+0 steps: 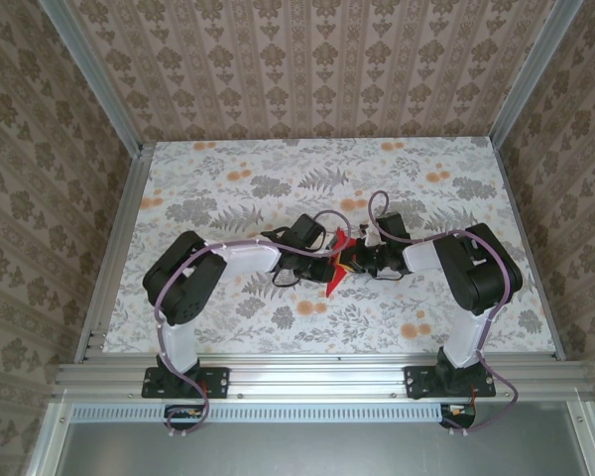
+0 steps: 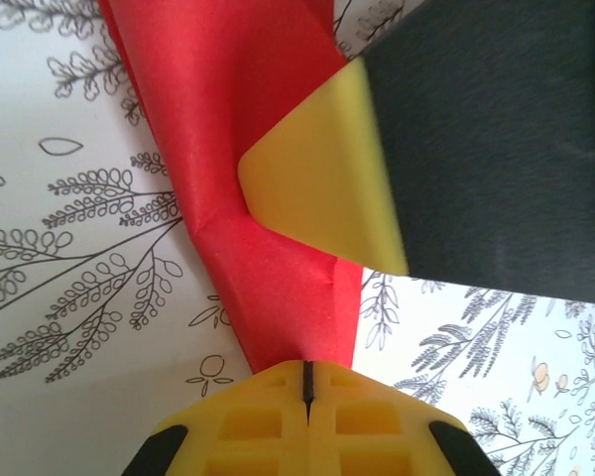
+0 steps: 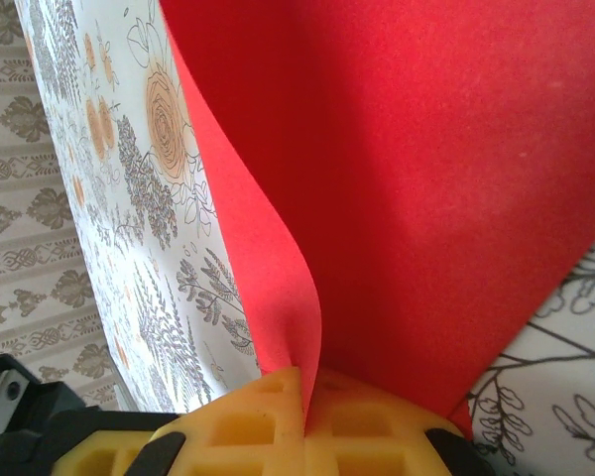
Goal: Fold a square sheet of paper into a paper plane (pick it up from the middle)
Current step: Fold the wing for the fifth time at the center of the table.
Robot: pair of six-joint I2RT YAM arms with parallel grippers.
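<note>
The red sheet of paper (image 1: 332, 283) is folded into a narrow, pointed shape and hangs between my two grippers over the middle of the table. In the left wrist view the paper (image 2: 228, 149) runs down to my left gripper (image 2: 307, 369), whose jaws are shut with the paper's narrow end at their seam. One yellow finger (image 2: 317, 178) of the right gripper rests against the paper from the right. My right gripper (image 3: 305, 385) is shut on a curled fold of the paper (image 3: 426, 178). Seen from above, the left gripper (image 1: 334, 264) and right gripper (image 1: 350, 260) almost touch.
The floral-patterned table (image 1: 278, 169) is bounded by aluminium rails, one along the left edge (image 1: 114, 248) and one along the near edge (image 1: 317, 372). Wallpapered walls close in the back and sides. Both arms reach inward from their bases at the near edge.
</note>
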